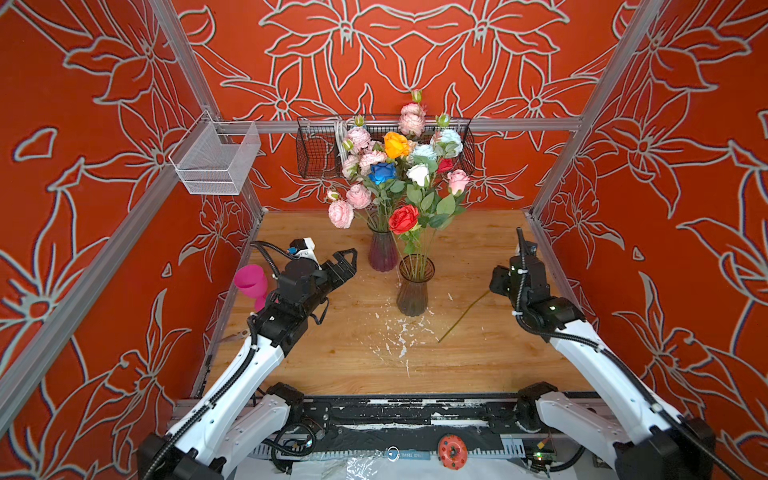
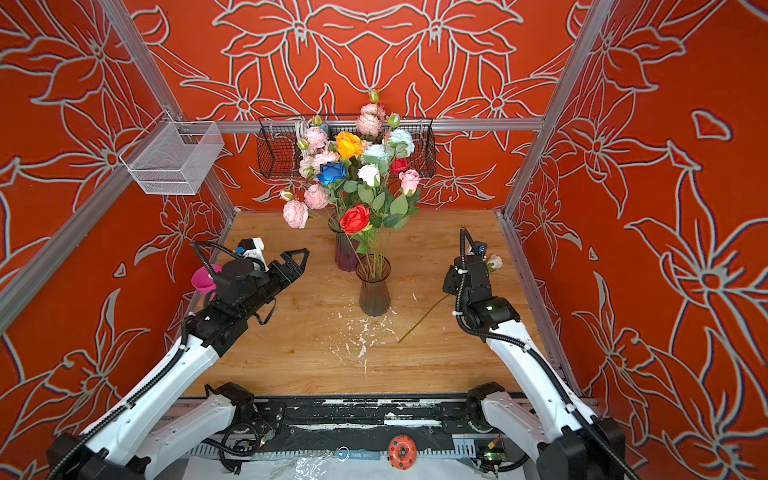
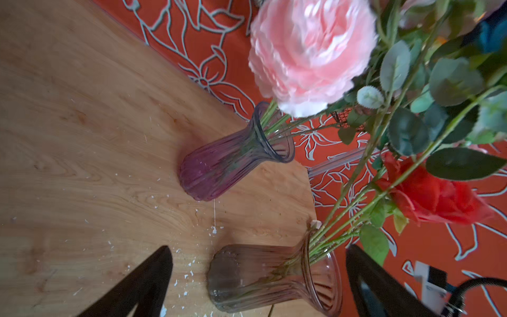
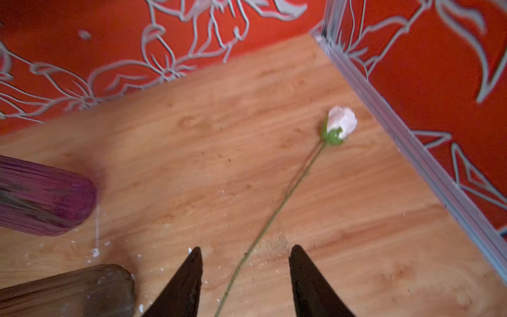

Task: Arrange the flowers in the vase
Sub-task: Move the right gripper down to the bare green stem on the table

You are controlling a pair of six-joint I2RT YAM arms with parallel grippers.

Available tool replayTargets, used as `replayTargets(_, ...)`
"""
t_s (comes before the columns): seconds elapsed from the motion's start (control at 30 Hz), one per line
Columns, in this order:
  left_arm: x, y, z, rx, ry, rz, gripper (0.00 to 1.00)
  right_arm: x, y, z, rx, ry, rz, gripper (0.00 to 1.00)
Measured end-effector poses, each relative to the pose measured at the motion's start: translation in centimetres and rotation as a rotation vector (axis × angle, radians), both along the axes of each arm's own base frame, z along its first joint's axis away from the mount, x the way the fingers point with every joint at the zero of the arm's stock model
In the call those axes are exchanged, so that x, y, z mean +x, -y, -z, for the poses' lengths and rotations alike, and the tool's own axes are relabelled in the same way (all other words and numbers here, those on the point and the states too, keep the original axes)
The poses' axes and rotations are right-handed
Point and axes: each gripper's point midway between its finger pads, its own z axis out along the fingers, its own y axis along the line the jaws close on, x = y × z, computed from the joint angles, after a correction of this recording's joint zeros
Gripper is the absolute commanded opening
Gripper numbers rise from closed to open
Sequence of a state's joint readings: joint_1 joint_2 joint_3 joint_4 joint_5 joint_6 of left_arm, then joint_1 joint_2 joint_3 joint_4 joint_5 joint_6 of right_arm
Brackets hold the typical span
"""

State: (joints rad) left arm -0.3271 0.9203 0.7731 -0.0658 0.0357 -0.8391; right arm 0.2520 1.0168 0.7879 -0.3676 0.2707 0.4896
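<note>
Red walls traced with grey flower outlines close in a wooden tabletop [image 1: 332, 365] flecked with white chips. The right gripper [image 4: 247, 247] hangs low over it, jaws parted and holding nothing, while the thin stem of a loose pale pink bud [image 4: 341, 123] lies flat between them without touching either, near the right wall. The left gripper [image 1: 351, 261] is spread wide and empty, pointing toward the smoky vase [image 1: 413, 291] near it, and the other flowers [image 1: 399, 174] stand in that vase and in the purple vase [image 1: 382, 251] just behind it, toward the back wall.
</note>
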Motion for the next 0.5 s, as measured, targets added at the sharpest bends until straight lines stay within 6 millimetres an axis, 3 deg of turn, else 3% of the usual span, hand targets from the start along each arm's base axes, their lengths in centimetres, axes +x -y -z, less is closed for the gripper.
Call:
replayTargets(0.33, 1.1, 1.0, 2.4, 0.008, -0.100, 0.031, 0.98, 1.1, 1.7, 8.8, 0.082, -0.273, 0.117, 0.53)
replayTargets(0.5, 1.0, 0.8, 2.3, 0.012, -0.097, 0.028, 0.98, 1.2, 2.4, 11.3, 0.102, -0.343, 0.147, 0.54)
